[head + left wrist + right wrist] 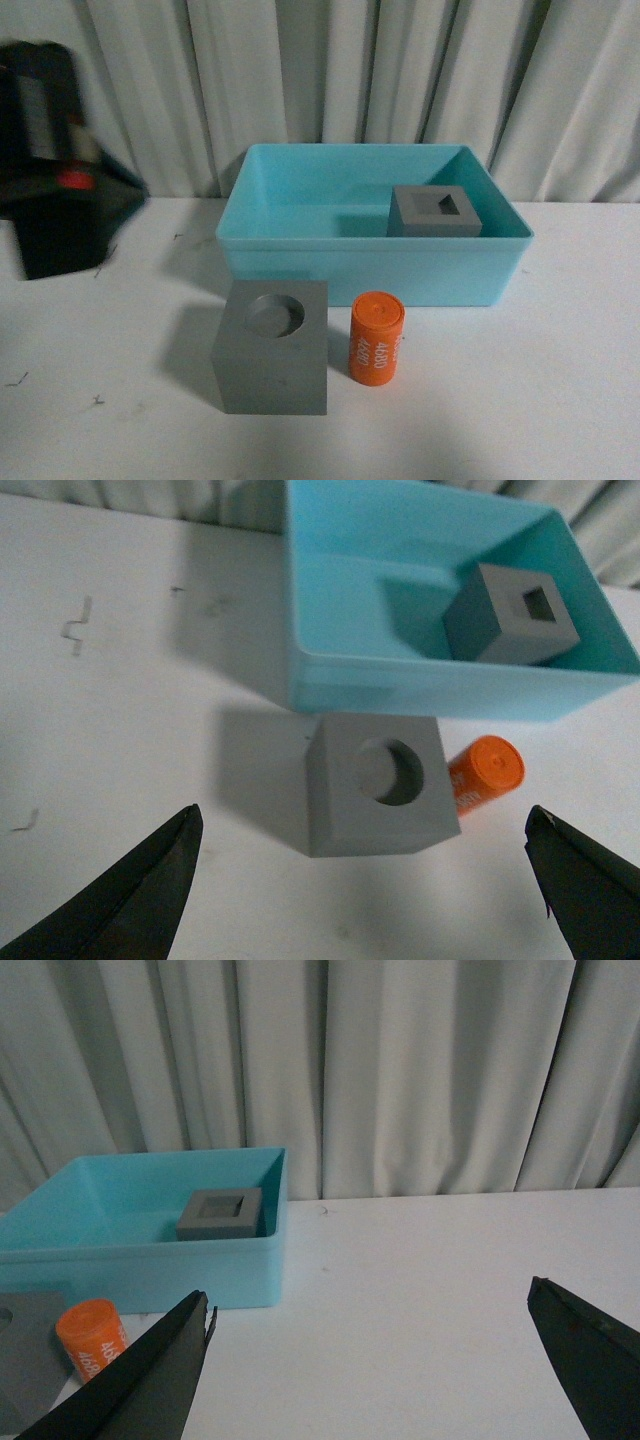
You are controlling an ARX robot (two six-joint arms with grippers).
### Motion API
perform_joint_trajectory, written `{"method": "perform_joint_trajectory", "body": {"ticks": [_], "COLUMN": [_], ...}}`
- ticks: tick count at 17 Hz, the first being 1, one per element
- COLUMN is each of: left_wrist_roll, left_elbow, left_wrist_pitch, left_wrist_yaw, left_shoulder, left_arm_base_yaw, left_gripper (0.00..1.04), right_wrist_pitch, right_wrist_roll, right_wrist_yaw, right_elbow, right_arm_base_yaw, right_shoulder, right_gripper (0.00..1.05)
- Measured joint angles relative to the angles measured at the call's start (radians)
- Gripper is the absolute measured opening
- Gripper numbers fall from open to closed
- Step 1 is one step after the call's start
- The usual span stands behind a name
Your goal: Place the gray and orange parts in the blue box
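Gray cube with the round recess (272, 347) sits out on the desk (560, 380), lower middle of the front view, right in front of the blue box (370, 270). The orange cylinder (376, 336) stands upright just to its right, a thin gap between them as far as I can tell. The other gray cube (434, 211) is already inside the box, toward its right half.

The bit that matters: in the left wrist view the round-recess cube is dead centre between the fingers of the left end effector (362, 820), which is spread wide and holding nothing. The right end effector (368, 1292) is also wide and empty, but it faces mostly bare desk, with the cube clipped at the lower left edge of its frame. So I'd say the left arm is the nearer one. The cube has no long axis, so either pair of faces should do.
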Motion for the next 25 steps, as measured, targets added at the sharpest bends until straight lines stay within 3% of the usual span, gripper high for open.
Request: {"method": "perform_joint_trajectory", "body": {"ticks": [4, 8, 25], "left_wrist_roll": [0.046, 0.144, 0.221], "left_elbow": [0.145, 0.252, 0.276], "left_wrist_pitch": [0.120, 0.214, 0.245], "left_wrist_yaw": [0.041, 0.101, 0.143], "left_shoulder": [0.338, 0.664, 0.782], "left_arm_base_yaw": [-0.061, -0.025, 0.060], "left_gripper": [0.98, 0.98, 0.98], "right_wrist_pitch": [0.000, 0.000, 0.000], "right_wrist_roll": [0.000, 0.000, 0.000], "right_wrist_yaw": [0.000, 0.000, 0.000], "right_elbow": [0.000, 0.000, 0.000], "right_arm_base_yaw": [0.000, 0.000, 0.000], "right_shoulder": [0.000, 0.000, 0.000], "right_gripper": [0.98, 0.98, 0.98]}}
